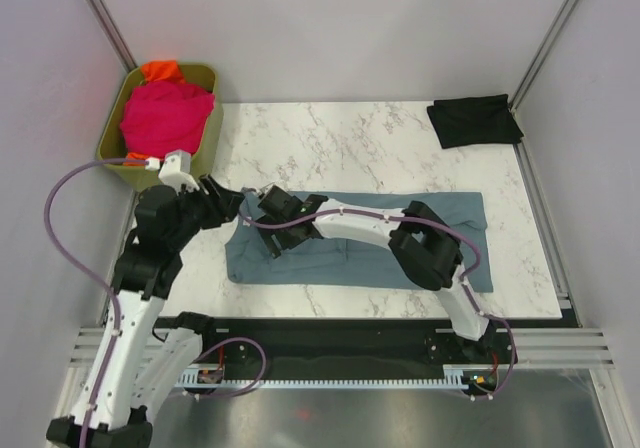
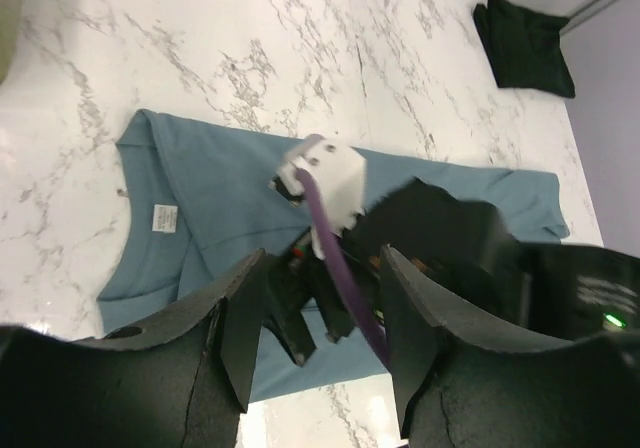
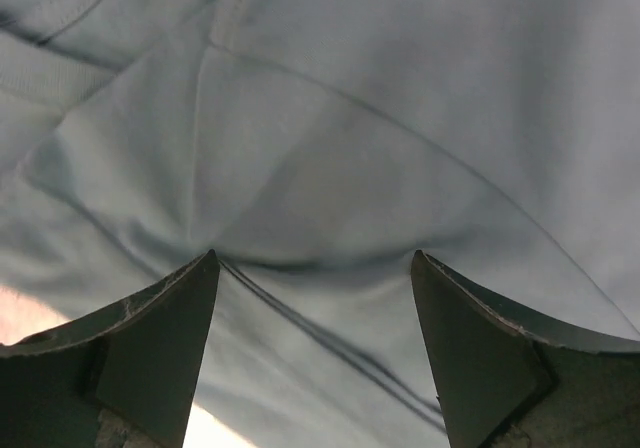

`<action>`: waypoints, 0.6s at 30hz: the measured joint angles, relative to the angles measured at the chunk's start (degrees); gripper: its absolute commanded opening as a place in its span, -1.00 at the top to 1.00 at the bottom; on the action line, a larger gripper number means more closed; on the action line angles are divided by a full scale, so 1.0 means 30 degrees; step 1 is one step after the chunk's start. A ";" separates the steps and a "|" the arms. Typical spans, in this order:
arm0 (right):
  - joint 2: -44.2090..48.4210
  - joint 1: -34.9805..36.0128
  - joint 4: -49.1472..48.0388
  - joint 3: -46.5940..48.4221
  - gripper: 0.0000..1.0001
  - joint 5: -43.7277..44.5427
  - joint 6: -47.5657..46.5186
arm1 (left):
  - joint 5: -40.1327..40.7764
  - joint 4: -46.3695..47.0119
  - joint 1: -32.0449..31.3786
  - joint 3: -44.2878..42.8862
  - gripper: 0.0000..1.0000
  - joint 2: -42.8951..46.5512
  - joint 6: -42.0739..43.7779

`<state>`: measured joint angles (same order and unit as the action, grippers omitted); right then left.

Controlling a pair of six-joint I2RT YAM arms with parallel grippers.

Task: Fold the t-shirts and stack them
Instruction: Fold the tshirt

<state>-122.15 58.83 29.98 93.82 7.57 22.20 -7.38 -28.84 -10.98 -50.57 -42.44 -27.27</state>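
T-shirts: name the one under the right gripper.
The slate blue-grey t-shirt, under the open right gripper. The black t-shirt lies folded at the far corner; the pink t-shirt and orange t-shirt sit in the bin.

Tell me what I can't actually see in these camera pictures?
1. Orange shirt: top view, mostly buried under the pink shirt in the bin.
2. Blue-grey shirt: top view, the right arm covers its middle.
3. Right gripper: open, but the right wrist view sits too close to tell whether it touches that shirt.
4. Black shirt: top view, too small to count its folds.
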 measured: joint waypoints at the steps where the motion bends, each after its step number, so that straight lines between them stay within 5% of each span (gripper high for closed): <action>1: -0.0801 -0.0022 0.0000 0.0707 -0.71 -0.0313 0.0000 | 0.0277 -0.0386 0.0007 0.0284 -0.14 0.1144 -0.0022; 11: -0.7337 -0.1596 0.0852 1.0790 -0.72 -0.3118 0.0357 | 0.2368 -0.2667 -0.0007 0.2244 -0.26 0.7672 0.0073; 15: -1.0513 -0.3242 0.0554 1.5861 -0.73 -0.4357 0.1297 | 0.2703 -0.2805 -0.0007 0.2433 -0.23 0.8510 0.0197; 18: -1.1489 -0.5129 -0.1756 1.6706 -0.81 -0.4714 0.2565 | 0.2856 -0.2812 -0.0007 0.2448 -0.20 0.8284 0.0321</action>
<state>-156.62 43.44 24.71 143.94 -6.57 29.89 1.19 -37.28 -11.00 -43.22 -17.58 -26.30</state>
